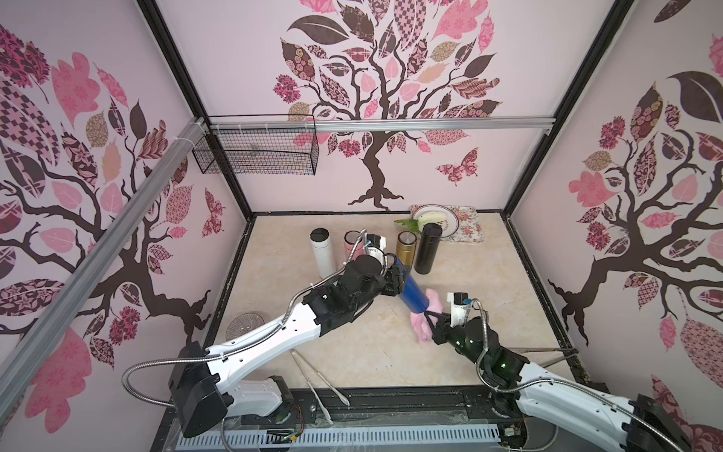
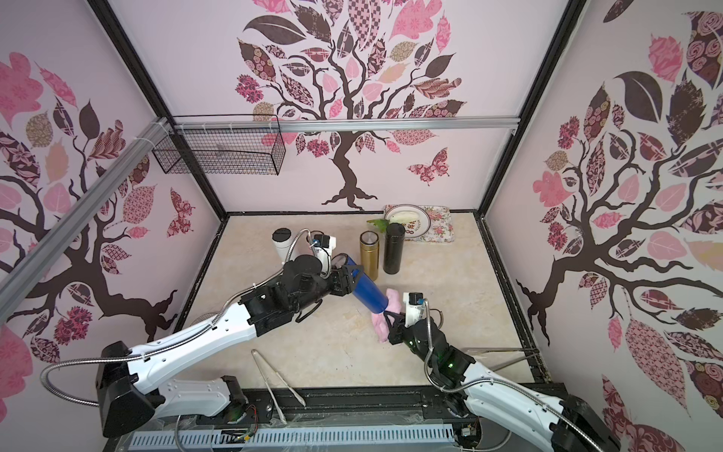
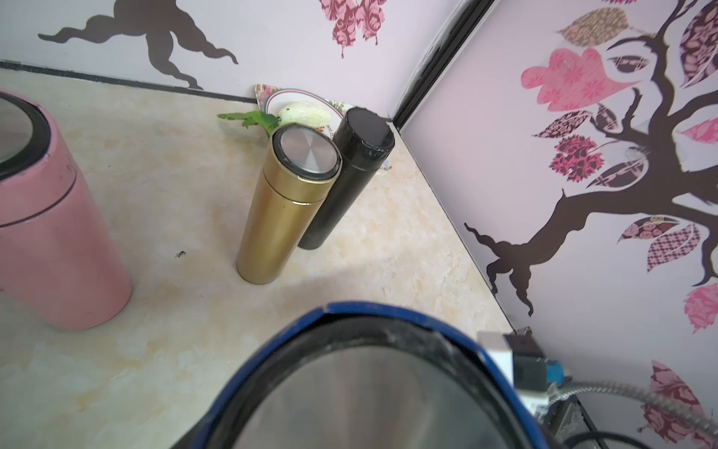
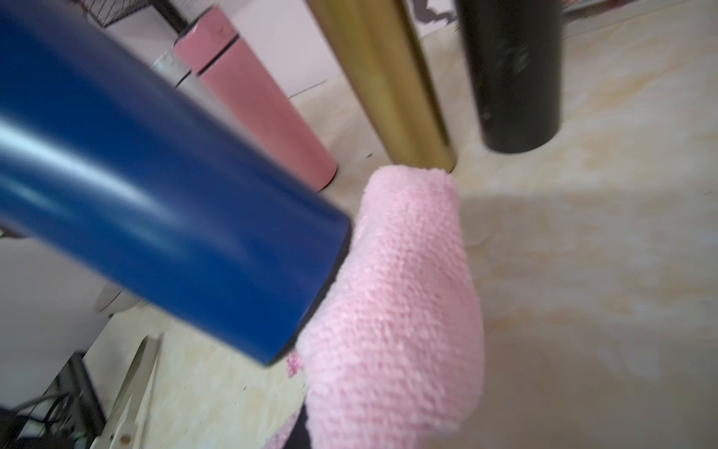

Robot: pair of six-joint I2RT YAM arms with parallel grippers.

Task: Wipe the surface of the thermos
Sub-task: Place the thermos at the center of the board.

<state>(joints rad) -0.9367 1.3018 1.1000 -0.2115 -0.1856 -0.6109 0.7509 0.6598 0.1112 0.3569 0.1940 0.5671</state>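
Overhead, in both top views, a beige, marble-veined worktop (image 1: 352, 352) lay smooth and faintly glossy, boxed in by pale pink walls (image 1: 242, 58) printed with dark-branched trees and patterned leaves. A black wire basket (image 1: 254, 152) hung from an aluminium rail (image 1: 430, 123) on the back wall. Near the worktop's left edge sat a round ribbed disc (image 1: 246, 326), its material unclear, and thin metal tongs (image 1: 321, 375) lay across the front edge. Toward the far edge stood upright cylinders: a white thermos (image 1: 322, 252) with a black cap, then a matte pink thermos (image 3: 58, 252), partly hidden behind the left arm. The left gripper (image 1: 400, 280) was clamped on the lid end of the blue thermos (image 1: 414, 295), a glossy cylinder held tilted above the middle of the worktop, its base slanting down to the right. Behind it stood a brushed gold thermos (image 1: 406, 248) with a steel-disc lid, just beside a matte black thermos (image 1: 428, 248). Near the far right corner a floral tray (image 1: 469, 235) carried a rimmed plate (image 1: 450, 225) with a pale vegetable (image 3: 305, 113) and green leaves (image 3: 252, 118). The right gripper (image 1: 432, 316) was pinched together on a fluffy pink cloth (image 1: 422, 328), whose nubby loops pressed against the blue thermos's base.
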